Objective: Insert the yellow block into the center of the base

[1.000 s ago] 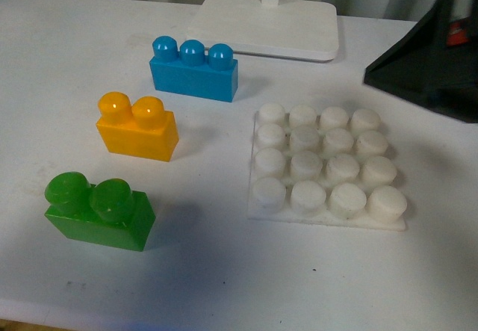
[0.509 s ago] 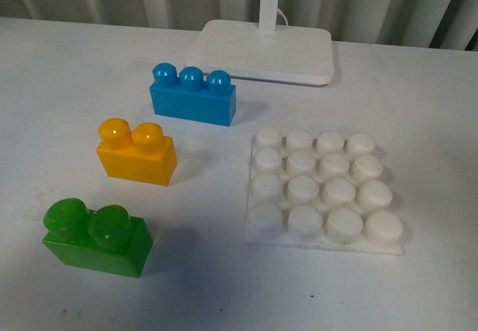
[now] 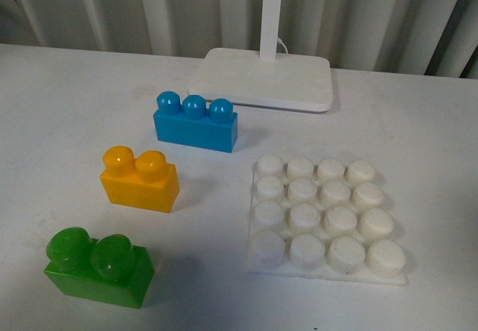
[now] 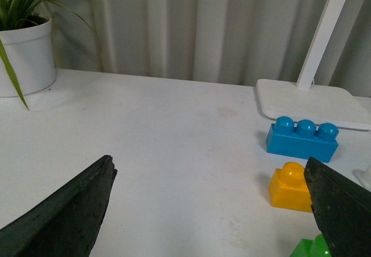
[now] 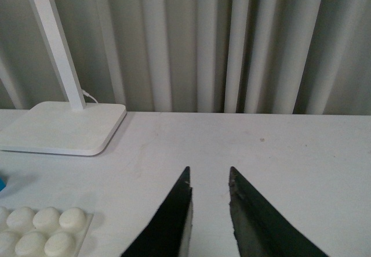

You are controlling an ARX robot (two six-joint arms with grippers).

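Observation:
The yellow block (image 3: 140, 179) stands on the white table, left of the base (image 3: 323, 213), a white square plate of round studs. Neither gripper shows in the front view. In the left wrist view my left gripper (image 4: 208, 161) is open and empty above the table. The yellow block (image 4: 291, 186) lies just inside one of its fingers (image 4: 342, 210), apart from it. In the right wrist view my right gripper (image 5: 208, 170) is open with nothing in it, above bare table. A corner of the base (image 5: 40, 231) shows beside it.
A blue three-stud brick (image 3: 196, 122) stands behind the yellow block and a green brick (image 3: 98, 266) in front of it. A white lamp stand (image 3: 265, 77) sits at the back before a curtain. A potted plant (image 4: 26, 54) stands at the far left.
The front view has shifted, so the whole scene sits lower in the frame. The black shape at the upper right has left the view. The bricks and base keep their places.

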